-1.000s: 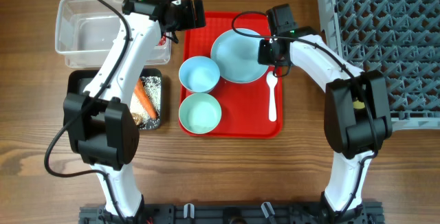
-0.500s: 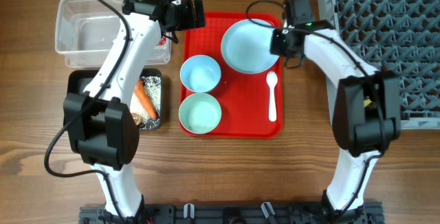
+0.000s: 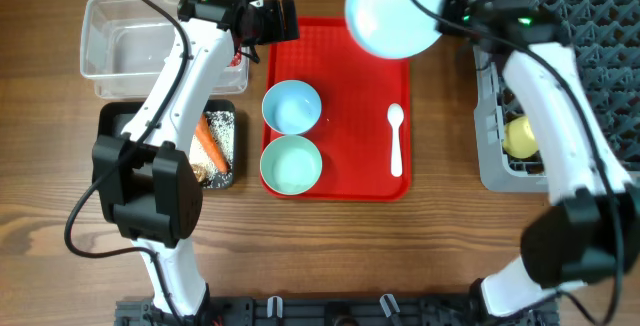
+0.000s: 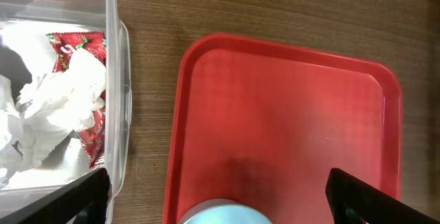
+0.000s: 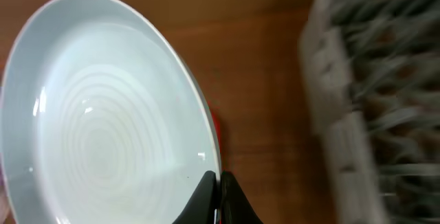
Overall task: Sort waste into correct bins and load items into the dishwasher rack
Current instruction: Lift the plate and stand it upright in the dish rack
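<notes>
Rack [image 5: 357, 93] a grey blur in the right wrist view (plate [image 3: 392, 11] partly beyond the overhead frame).

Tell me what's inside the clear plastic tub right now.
The clear tub holds a crumpled white tissue lying over a red snack wrapper. The tissue hides part of the wrapper and whatever lies beneath.

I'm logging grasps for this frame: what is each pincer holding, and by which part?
The right pincer pinches the light blue plate at its rim. The left pincer is open and holds nothing.
</notes>
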You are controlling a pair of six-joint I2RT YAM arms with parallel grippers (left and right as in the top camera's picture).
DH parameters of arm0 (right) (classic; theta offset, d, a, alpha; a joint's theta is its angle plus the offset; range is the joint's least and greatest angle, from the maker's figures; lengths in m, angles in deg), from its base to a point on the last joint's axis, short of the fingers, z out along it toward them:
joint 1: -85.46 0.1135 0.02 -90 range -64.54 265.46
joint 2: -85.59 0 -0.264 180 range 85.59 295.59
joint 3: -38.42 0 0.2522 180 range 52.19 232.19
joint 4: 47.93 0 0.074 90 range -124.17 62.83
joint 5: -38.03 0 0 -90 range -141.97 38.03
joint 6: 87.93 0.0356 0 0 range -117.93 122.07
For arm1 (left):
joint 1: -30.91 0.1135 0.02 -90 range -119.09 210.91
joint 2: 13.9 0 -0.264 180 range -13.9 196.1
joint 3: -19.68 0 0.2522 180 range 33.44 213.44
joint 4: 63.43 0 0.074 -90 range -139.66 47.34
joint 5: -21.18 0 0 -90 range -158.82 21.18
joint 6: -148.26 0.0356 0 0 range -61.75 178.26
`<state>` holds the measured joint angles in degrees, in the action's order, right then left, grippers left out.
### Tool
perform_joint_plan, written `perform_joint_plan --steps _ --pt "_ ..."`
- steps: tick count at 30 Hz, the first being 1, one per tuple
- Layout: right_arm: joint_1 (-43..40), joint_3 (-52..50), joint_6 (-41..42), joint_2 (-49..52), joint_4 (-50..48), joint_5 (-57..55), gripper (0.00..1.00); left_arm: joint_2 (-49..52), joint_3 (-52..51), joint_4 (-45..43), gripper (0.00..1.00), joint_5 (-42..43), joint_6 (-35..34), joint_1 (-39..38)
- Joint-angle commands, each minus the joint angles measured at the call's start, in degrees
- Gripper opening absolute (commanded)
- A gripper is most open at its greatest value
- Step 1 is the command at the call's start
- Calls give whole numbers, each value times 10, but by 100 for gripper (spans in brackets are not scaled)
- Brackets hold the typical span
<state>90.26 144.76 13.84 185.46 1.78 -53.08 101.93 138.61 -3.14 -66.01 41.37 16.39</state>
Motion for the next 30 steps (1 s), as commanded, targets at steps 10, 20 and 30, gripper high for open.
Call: perform_joint_plan --steps 10,20,30 --pt "-102 13 -150 -28 -135 -346 4 -7 -2 0 100 -10 -3 3" --pt "-180 13 -363 19 -316 -388 4 -7 -2 0 100 -10 -3 3" --pt "-235 13 -430 109 -399 -396 4 -7 -2 0 100 -10 -3 3"
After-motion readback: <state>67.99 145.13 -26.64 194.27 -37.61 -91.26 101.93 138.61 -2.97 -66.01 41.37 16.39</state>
